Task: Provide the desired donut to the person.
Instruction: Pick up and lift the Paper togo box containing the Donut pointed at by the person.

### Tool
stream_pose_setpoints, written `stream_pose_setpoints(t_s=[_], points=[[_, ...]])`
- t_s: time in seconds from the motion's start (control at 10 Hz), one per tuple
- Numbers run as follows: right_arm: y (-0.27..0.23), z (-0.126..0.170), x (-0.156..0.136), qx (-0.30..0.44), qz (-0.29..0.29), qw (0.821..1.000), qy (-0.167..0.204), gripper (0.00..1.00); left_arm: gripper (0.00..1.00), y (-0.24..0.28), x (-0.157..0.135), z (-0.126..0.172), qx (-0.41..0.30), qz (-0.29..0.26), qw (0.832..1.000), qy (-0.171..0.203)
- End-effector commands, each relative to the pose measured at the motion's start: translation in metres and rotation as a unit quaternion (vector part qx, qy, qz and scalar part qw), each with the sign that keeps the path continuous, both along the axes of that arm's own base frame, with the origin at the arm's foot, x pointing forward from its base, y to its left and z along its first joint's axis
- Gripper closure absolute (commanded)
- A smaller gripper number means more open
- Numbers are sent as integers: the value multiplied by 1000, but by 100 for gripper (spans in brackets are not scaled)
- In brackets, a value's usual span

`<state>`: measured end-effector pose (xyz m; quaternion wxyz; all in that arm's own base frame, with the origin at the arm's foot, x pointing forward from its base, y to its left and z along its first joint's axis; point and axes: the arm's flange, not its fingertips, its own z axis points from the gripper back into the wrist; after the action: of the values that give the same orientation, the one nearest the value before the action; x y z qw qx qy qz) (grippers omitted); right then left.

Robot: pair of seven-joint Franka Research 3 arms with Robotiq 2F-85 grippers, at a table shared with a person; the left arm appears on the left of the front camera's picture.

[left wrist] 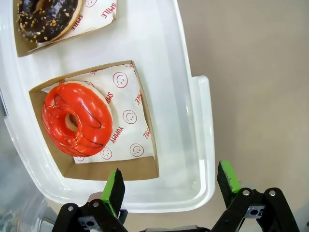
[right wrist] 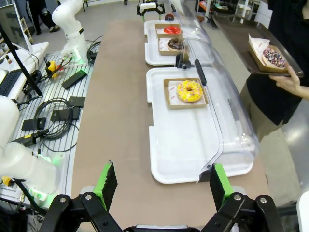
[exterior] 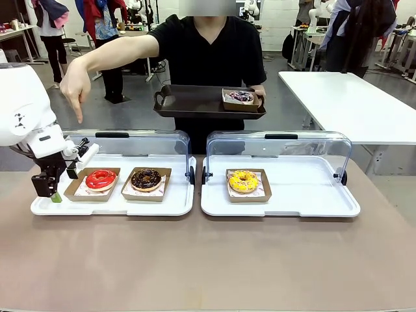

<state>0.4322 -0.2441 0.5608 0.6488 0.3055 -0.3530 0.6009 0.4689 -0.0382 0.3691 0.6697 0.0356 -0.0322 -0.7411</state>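
Person's hand [exterior: 76, 88] points at red donut [exterior: 100, 179], in its box [left wrist: 111, 169] on left tray [left wrist: 193, 125]. Left jaws, right jaws apart, empty. Left jaws hover at tray corner: close there, you'd likely snag rim, not box.

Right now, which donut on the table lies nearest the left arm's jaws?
The red-glazed donut, at the left tray's outer end; the chocolate donut sits next inward, the yellow donut on the other tray.
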Motion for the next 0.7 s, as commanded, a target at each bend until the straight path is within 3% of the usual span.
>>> stream_pose_setpoints(t_s=[0.0, 0.6], points=[[1, -1, -2, -6, 5, 1000, 3, 0, 0, 8, 5, -11, -8, -9, 1000, -11], [1, -1, -2, -6, 5, 1000, 3, 0, 0, 13, 28, -24, -20, -6, 1000, -5]])
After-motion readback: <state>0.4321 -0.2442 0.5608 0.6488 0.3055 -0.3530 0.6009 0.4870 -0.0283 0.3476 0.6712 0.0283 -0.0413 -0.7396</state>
